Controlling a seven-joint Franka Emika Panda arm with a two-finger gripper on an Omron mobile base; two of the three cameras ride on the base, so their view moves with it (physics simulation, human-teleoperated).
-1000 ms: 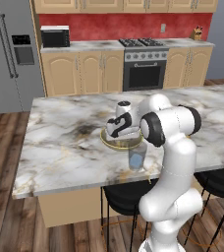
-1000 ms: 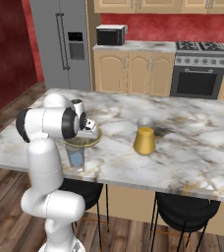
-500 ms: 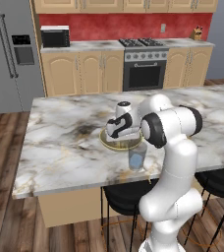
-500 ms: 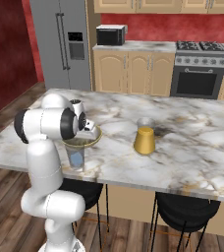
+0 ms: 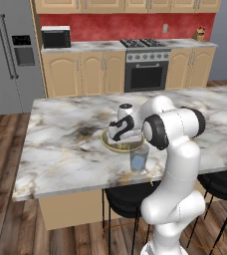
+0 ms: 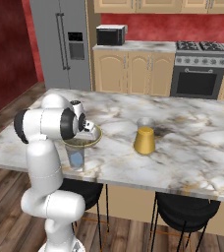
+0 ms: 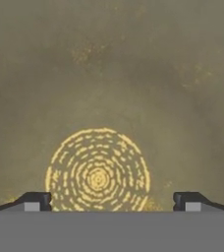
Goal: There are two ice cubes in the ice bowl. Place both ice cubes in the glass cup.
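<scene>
The gripper (image 7: 111, 201) stands wide, its two dark fingertips (image 7: 34, 201) far apart at the bottom corners of the hand view with nothing between them. It looks straight down into the ice bowl (image 7: 133, 74), whose grey-tan inside shows a yellow ring pattern at lower centre; no ice cube can be made out there. In the left base view the gripper (image 5: 119, 132) sits low over the ice bowl (image 5: 107, 143) at the middle of the frame, on the marble counter (image 5: 60, 144). Just below the bowl, nearer the counter's front edge, stands the glass cup (image 5: 139, 160), with a pale-blue tint inside that may be ice, though I cannot tell how many cubes. In the right base view the glass cup (image 6: 76, 156) is at centre left, the ice bowl (image 6: 95, 139) just above it

Ice cubes will likely be light, hard and slippery, small against the jaws. My judgement: close across two flat opposite faces, squarely and gently, so a cube does not squirt out
</scene>
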